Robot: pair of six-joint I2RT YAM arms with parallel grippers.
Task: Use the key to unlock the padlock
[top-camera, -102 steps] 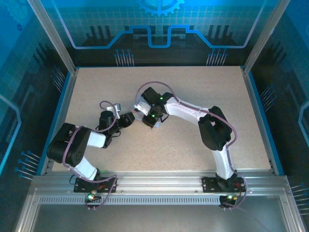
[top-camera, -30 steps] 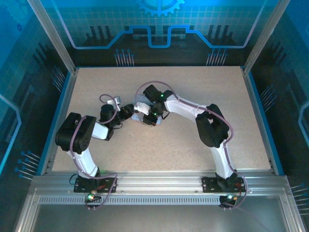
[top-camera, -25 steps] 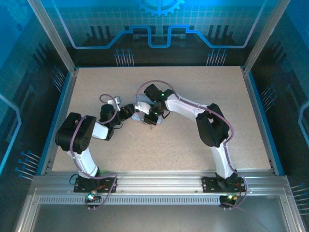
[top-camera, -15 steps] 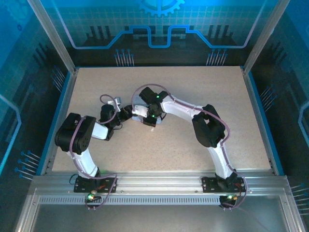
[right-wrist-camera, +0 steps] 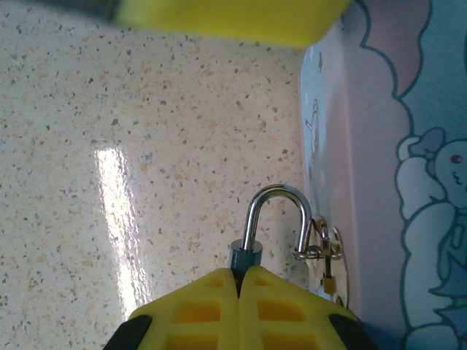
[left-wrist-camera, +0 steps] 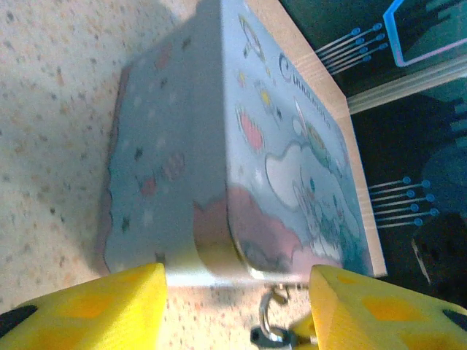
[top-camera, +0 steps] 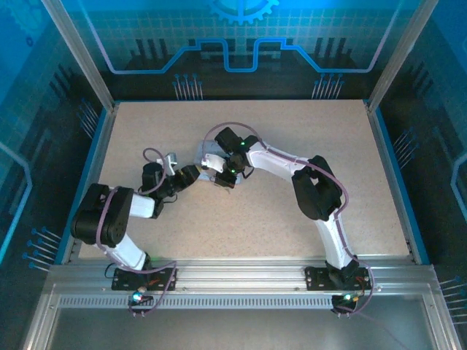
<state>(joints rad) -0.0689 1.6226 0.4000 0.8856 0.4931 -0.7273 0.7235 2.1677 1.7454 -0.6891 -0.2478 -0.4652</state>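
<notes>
The small dark-blue padlock [right-wrist-camera: 244, 257] hangs by its metal shackle [right-wrist-camera: 273, 211] from the latch ring [right-wrist-camera: 319, 251] of a pale blue cartoon tin [right-wrist-camera: 387, 168]. My right gripper [right-wrist-camera: 239, 281] is shut on the padlock's body, and its yellow fingers hide most of that body. My left gripper [left-wrist-camera: 237, 281] stands open facing the tin [left-wrist-camera: 219, 153], with one finger [left-wrist-camera: 80, 306] on each side of the tin's near corner and not touching it. In the left wrist view the shackle [left-wrist-camera: 268, 321] shows low between the fingers. The key is hidden. From above, both grippers [top-camera: 191, 175] [top-camera: 225, 177] meet at the tin [top-camera: 210, 160].
The tin lies on a speckled beige table [top-camera: 292, 233] with a blue rim. The tin's long side lies well away from the table's far edge [left-wrist-camera: 321, 87]. One yellow finger [right-wrist-camera: 226, 18] of my left gripper crosses the top of the right wrist view.
My left gripper has drawn back to the left, away from the tin, and its jaws have spread wider. The left elbow has dropped. The right gripper keeps its grip at the latch.
</notes>
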